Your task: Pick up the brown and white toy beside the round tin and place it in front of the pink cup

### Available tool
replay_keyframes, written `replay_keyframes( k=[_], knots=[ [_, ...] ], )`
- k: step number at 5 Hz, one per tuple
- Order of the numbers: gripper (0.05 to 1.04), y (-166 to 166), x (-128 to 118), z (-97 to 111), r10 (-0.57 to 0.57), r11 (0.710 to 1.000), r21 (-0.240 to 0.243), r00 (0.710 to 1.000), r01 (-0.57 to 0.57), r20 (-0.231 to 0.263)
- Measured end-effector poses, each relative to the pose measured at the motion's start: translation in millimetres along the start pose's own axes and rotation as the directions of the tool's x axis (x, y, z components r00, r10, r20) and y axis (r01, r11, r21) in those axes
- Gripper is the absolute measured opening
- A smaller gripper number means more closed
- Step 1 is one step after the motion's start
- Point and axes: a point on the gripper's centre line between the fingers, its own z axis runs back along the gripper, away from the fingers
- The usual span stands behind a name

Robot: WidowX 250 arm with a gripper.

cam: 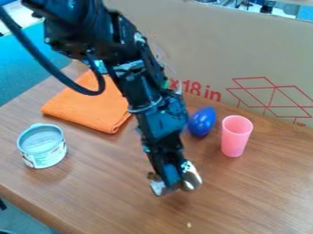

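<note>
Finding: my pincer [175, 182] hangs low over the table [256, 201]; I cannot tell whether it is spread or pressed together. Beyond it, toward the cardboard [183, 34], sit a blue egg [202, 121] and, just beside that, an upright pink cup [236, 139]. I judge the cup light, thin-walled and easily toppled (gentle pressure advised, on opposite sides below the rim). The egg looks stiff, smooth and liable to slip or roll; I recommend gripping squarely across its widest part.
</note>
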Motion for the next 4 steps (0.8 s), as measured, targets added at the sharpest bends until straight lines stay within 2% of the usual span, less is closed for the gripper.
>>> replay_keyframes(
  k=[1, 2, 3, 4],
  knots=[
    [0.094, 6.3, 19.5, -5.3, -0.119, 0.992, -0.041, 0.993, 0.118, -0.025],
    [0.094, 12.9, 41.8, -4.2, -0.267, 0.963, -0.048, 0.963, 0.266, -0.026],
    [0.094, 12.6, 51.4, -3.0, -0.370, 0.928, -0.059, 0.929, 0.368, -0.018],
    [0.094, 11.0, 50.7, -10.2, -0.377, 0.926, -0.060, 0.925, 0.374, -0.045]
  ],
)
